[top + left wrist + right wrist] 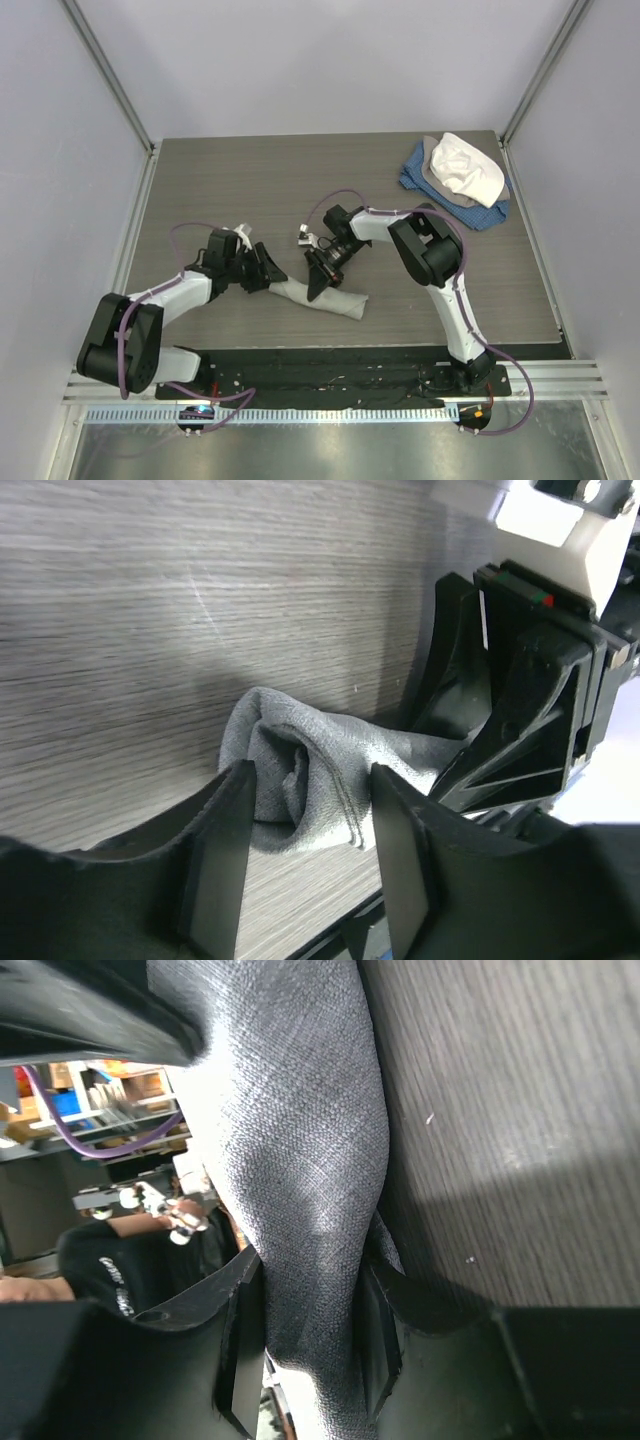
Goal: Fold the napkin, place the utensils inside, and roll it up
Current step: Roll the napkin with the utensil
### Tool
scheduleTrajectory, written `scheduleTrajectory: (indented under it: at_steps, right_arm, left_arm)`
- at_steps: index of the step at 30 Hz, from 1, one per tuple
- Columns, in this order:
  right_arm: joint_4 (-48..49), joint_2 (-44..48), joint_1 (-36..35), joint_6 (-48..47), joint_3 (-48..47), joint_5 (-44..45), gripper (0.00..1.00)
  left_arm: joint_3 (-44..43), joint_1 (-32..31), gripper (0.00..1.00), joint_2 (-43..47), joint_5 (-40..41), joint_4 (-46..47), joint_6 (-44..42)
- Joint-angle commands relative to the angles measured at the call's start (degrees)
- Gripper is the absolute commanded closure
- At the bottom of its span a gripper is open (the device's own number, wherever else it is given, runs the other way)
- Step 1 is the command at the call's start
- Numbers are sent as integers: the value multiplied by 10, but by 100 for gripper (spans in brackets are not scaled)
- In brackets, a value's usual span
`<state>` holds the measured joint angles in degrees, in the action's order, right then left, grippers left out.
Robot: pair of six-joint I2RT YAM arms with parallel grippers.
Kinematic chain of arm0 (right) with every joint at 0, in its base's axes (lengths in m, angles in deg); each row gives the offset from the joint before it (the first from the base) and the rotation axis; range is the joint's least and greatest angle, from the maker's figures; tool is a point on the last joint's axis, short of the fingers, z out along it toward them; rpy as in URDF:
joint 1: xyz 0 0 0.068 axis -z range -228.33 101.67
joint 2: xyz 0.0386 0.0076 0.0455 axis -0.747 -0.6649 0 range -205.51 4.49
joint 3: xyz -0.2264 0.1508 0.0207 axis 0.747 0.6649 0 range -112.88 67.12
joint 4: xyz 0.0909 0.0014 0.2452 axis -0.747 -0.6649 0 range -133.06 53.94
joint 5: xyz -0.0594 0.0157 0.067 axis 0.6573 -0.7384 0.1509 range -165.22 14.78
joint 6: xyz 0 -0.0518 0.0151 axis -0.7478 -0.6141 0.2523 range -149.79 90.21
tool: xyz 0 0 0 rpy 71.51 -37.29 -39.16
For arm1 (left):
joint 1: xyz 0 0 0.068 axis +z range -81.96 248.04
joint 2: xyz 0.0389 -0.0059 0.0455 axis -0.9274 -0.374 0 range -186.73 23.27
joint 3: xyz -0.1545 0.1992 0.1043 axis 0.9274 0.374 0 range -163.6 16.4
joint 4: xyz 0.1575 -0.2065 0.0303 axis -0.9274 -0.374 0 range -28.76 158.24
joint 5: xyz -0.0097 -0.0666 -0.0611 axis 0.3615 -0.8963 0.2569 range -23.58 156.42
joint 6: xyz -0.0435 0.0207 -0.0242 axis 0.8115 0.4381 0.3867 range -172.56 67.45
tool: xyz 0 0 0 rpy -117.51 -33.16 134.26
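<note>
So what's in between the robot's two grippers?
The rolled grey napkin lies there, running from the left gripper across to the right gripper. The top view shows it best.

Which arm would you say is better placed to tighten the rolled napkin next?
Probably right: the right fingers clasp the napkin mid-roll, while the left fingers merely straddle its end, open.

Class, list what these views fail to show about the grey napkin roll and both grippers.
Anything inside the napkin: every view, its own folds cover it.
Whether the left gripper presses it: left wrist view, finger edges hide contact.
The roll's middle: top view, right gripper overlaps it.
</note>
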<state>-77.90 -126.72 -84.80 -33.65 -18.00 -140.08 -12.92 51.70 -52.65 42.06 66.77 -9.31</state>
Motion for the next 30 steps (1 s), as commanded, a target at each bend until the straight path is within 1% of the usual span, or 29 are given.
scheduleTrajectory:
  at_steps: [1, 2, 3, 4, 5, 6, 7, 8, 9, 10, 12, 14, 15, 16, 17, 19, 20, 22, 23, 25, 30]
  right_arm:
    - [-10, -31, 9, -1, -3, 62, 58]
    - [-9, -31, 12, 0, -4, 63, 57]
    - [-7, -24, 13, 2, -4, 72, 55]
    - [-4, -18, 15, 3, -4, 78, 49]
    - [4, -8, 17, 13, -1, 102, 46]
    - [9, 13, 18, 17, 0, 113, 43]
    - [13, 27, 19, 21, 2, 126, 35]
    - [24, 41, 20, 27, 3, 138, 30]
    - [28, 72, 20, 31, 4, 177, 27]
    - [33, 87, 20, 32, 5, 198, 24]
    - [50, 120, 20, 31, 8, 249, 15]
    - [84, 175, 18, 25, 28, 278, 1]
    - [100, 193, 17, 23, 38, 292, 0]
    - [117, 233, 14, 18, 63, 321, 0]
    - [153, 252, 10, 12, 78, 335, 0]
    - [184, 287, -1, -2, 119, 369, 0]
    - [217, 319, -5, -6, 134, 383, 0]
    - [250, 349, -32, -35, 177, 420, 0]
    - [266, 368, -45, -48, 188, 463, 0]
    - [269, 373, -76, -79, 198, 493, 1]
    - [263, 354, -122, -102, 197, 554, 0]
  left_arm:
    - [17, -8, 54, -18, -39, 101, 34]
    - [20, -8, 62, -23, -39, 105, 35]
    - [16, -8, 65, -26, -39, 99, 33]
    - [12, -8, 70, -27, -32, 86, 30]
    - [1, -8, 77, -31, -16, 60, 24]
    - [-5, -8, 81, -33, -10, 46, 20]
    - [-11, -8, 86, -35, -3, 33, 15]
    - [-23, -9, 89, -43, -3, 24, 12]
    - [-28, -8, 90, -47, -5, 4, 5]
    - [-35, -9, 92, -53, -8, -5, 2]
    - [-54, -8, 96, -71, -17, -35, -9]
    - [-77, -8, 98, -84, -22, -58, -20]
    - [-85, -8, 98, -98, -23, -71, -25]
    - [-93, -9, 99, -105, -24, -98, -36]
    - [-108, -8, 99, -112, -24, -109, -42]
    - [-123, -7, 99, -128, -28, -135, -53]
    - [-135, -6, 100, -132, -31, -142, -54]
    - [-146, -3, 100, -149, -48, -153, -59]
    - [-158, 2, 100, -156, -56, -164, -64]
    - [-171, 8, 100, -176, -71, -179, -71]
    - [-200, 12, 100, -194, -81, -204, -84]
